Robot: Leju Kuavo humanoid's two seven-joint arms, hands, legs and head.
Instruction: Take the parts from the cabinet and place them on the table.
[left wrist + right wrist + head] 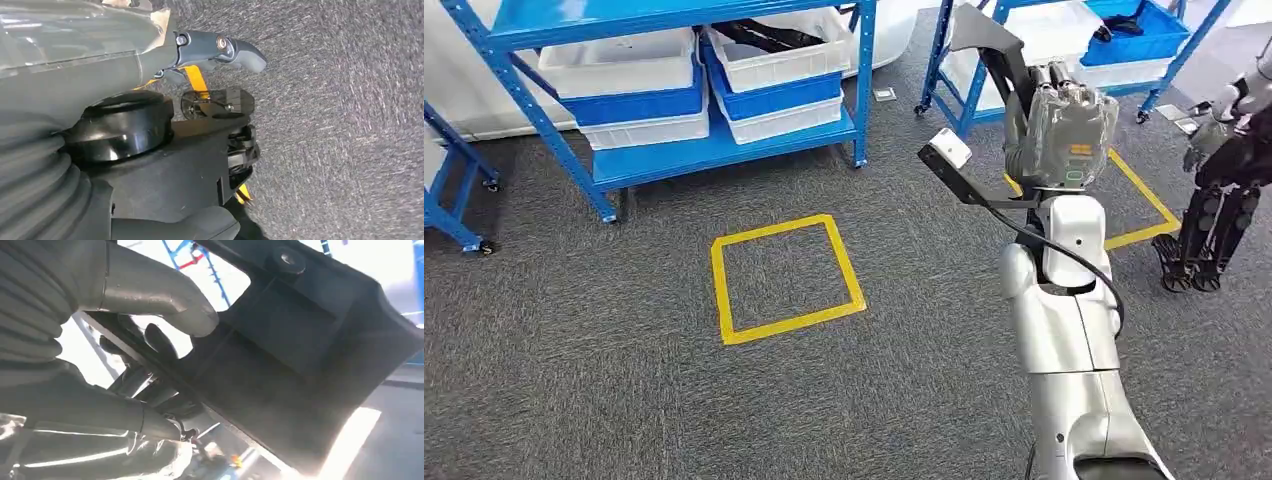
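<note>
Right hand (1064,120) raised, gripping a dark flat part (989,45).

Thumb (165,295) pressed onto the part's (300,355) smooth face in the right wrist view, darker fingers curled beneath, so a firm hold. Left hand (215,50) hanging by the body over grey carpet (350,125), nothing seen in it; its fingers are spread open. Further out, blue shelves (724,140) with white bins (624,60) standing well apart, a yellow taped square (784,280) on the floor between. Judged as the carrying step: part already out of the cabinet, taped square not yet reached. Next move calls for turning toward the taped square, keeping the grip steady, then lowering the part flat before letting go.
</note>
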